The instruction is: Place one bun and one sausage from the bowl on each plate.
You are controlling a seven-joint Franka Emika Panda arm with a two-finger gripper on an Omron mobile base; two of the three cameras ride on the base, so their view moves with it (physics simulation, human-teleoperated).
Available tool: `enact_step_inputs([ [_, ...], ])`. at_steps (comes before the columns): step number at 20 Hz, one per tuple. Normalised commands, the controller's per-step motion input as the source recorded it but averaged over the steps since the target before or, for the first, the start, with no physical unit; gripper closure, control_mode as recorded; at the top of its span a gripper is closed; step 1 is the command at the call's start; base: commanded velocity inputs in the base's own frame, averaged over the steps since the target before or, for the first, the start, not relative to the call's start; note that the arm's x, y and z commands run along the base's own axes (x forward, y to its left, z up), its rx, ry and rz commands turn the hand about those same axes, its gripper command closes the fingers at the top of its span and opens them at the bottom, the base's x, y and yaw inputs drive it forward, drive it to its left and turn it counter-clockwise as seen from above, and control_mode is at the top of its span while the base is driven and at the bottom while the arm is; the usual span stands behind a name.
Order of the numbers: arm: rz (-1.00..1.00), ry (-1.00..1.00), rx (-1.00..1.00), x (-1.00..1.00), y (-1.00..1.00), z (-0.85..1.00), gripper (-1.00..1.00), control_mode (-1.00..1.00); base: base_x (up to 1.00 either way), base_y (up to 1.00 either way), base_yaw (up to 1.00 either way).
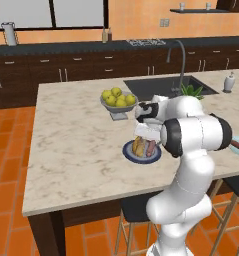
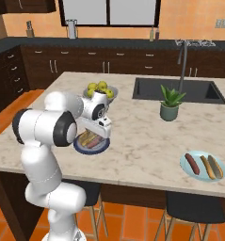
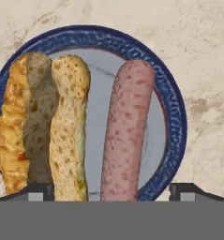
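Hovering over the navy plate [image 3: 172,101] near the island's front edge, gripper [image 3: 111,190] with jaws spread wide, holding nothing. Directly between them, 1 sausage [image 3: 127,131], long axis crossing the jaw line; 1 bun [image 3: 43,126] alongside.

Bun [image 3: 43,126] and sausage [image 3: 127,131] lie side by side on plate [image 3: 172,117].

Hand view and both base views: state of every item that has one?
Gripper: open, fingertips either side of the sausage.
Sausage: lying on the navy plate, released.
Bun: lying on the same plate beside the sausage.
Navy plate: holds one bun and one sausage.
Light blue plate: holds a sausage and a bun.
Fruit bowl: full of yellow-green fruit.
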Motion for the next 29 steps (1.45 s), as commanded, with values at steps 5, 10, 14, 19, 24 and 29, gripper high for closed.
enact_step_inputs([
  [5, 0.0, -0.06, -0.22, -0.84, 0.59, 0.88, -1.0, -1.0, 0.0, 0.0, 0.0],
  [10, 0.12, -0.12, -0.38, -1.0, 1.0, 0.46, -1.0, -1.0, 0.0, 0.0, 0.0],
  [14, 0.16, 0.0, -0.49, -1.0, 1.0, 0.03, -1.0, -1.0, 0.0, 0.0, 0.0],
  [19, 0.11, 0.0, -0.37, -1.0, 0.93, -0.03, -1.0, -1.0, 0.0, 0.0, 0.0],
  [24, 0.0, 0.0, -0.01, -0.17, 0.05, -0.09, -1.0, -1.0, 0.0, 0.0, 0.0],
  [29, 0.0, 0.0, 0.0, 0.0, 0.0, 0.0, -1.0, -1.0, 0.0, 0.0, 0.0],
])
